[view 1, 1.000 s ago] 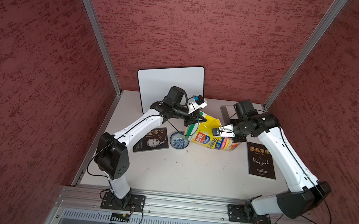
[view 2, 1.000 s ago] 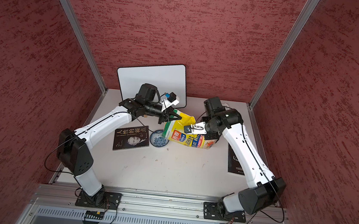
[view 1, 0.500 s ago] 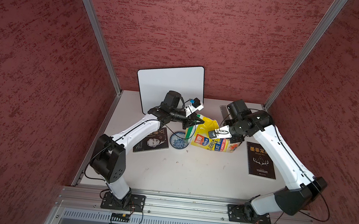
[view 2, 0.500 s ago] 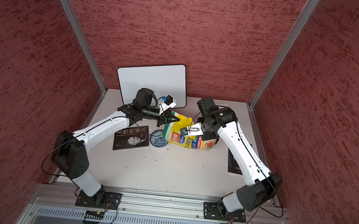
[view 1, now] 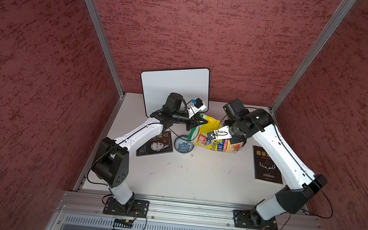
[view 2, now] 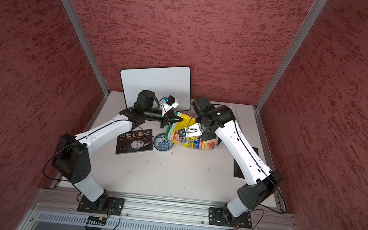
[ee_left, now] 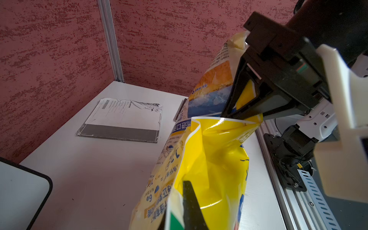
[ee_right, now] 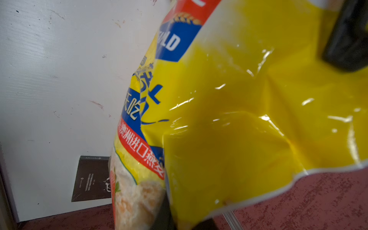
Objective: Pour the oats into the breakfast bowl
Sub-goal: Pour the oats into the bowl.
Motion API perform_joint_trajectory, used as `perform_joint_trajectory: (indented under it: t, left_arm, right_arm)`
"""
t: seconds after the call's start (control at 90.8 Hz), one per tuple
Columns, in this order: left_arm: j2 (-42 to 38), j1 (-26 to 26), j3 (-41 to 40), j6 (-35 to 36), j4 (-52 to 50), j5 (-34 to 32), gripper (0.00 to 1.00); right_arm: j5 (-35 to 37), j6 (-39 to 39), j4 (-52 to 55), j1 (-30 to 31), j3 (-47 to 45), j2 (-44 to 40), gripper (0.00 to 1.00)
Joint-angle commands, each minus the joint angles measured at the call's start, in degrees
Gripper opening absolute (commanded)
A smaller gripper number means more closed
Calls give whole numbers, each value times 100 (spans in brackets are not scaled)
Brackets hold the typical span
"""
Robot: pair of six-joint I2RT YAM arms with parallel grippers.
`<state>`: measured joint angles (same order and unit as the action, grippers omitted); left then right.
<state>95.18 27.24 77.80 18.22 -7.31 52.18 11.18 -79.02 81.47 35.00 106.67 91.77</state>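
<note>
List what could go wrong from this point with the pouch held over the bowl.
1. The oat pouch is far bigger than the breakfast bowl beside it; a sudden rush of oats would probably overshoot the rim onto the table.
2. The left hand and the right hand each pinch only crumpled film, which may slip.
3. The mouth hangs by the bowl's edge, so the bag might nudge it.

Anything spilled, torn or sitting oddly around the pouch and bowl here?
No spill shows. The oats pouch is tipped toward the breakfast bowl, its top crumpled where the left gripper and right gripper pinch it. The bowl shows only its blue pattern, no flakes. A paper sheet behind has a ragged, torn-looking edge.
</note>
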Motion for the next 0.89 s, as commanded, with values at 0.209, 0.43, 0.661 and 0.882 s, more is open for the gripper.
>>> perform_joint_trajectory:
  t: [0.209, 0.43, 0.661, 0.882]
  left_arm:
    - [-120, -20, -203, -182, 146, 13, 3]
    - [-200, -37, -228, -203, 158, 20, 3]
    - [-235, -26, -327, -241, 258, 28, 4]
    - [-126, -29, -412, -365, 424, 13, 5]
  right_arm:
    - [686, -325, -439, 383, 890, 191, 0]
    - [1089, -493, -404, 484, 1014, 308, 0]
    - [1273, -472, -392, 538, 702, 159, 0]
    - [1398, -383, -345, 574, 515, 149, 0]
